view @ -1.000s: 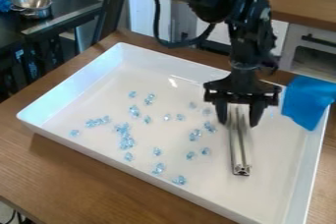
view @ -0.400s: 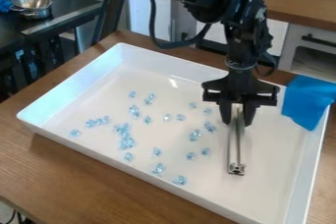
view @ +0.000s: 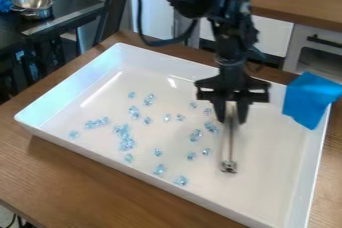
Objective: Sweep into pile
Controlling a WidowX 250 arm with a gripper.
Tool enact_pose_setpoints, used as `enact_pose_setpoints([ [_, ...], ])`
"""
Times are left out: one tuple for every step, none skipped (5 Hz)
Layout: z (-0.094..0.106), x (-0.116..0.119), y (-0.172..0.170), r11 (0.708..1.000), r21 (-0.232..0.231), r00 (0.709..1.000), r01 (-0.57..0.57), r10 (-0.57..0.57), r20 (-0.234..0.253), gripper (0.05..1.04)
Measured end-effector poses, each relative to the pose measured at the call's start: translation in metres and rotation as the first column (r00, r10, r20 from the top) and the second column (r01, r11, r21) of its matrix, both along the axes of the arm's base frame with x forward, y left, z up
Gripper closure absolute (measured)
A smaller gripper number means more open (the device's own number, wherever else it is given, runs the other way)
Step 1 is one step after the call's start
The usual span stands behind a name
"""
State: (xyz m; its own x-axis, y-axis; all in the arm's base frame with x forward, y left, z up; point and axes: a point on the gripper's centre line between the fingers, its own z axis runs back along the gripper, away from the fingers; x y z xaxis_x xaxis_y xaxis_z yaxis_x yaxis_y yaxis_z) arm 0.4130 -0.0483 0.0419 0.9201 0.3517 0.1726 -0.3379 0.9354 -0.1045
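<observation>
No readable text or labels anywhere.

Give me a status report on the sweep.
Gripper holding metal bar inside tray. Blue crystals scattered, unpiled. Blue cloth at tray's edge, clear of crystals.
</observation>
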Motion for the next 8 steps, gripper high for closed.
enact_pose_setpoints([
  [0.001, 0.0, 0.035, 0.998, -0.023, 0.998, -0.06, 0.06, -0.002, 0.714],
  [0.001, -0.005, 0.062, 0.994, -0.045, 0.995, -0.099, 0.099, -0.011, 0.714],
  [0.002, -0.018, 0.093, 0.986, -0.069, 0.988, -0.15, 0.149, -0.028, 0.714],
  [0.002, -0.032, 0.117, 0.978, -0.078, 0.981, -0.195, 0.194, -0.021, 0.714],
  [0.0, -0.042, 0.135, 0.963, -0.082, 0.966, -0.258, 0.258, -0.014, 0.714],
  [-0.002, -0.05, 0.152, 0.951, -0.077, 0.953, -0.301, 0.302, 0.003, 0.714],
  [-0.002, -0.063, 0.171, 0.951, -0.057, 0.951, -0.303, 0.306, 0.037, 0.714],
  [-0.001, -0.086, 0.197, 0.946, -0.059, 0.948, -0.318, 0.319, 0.011, 0.714],
])
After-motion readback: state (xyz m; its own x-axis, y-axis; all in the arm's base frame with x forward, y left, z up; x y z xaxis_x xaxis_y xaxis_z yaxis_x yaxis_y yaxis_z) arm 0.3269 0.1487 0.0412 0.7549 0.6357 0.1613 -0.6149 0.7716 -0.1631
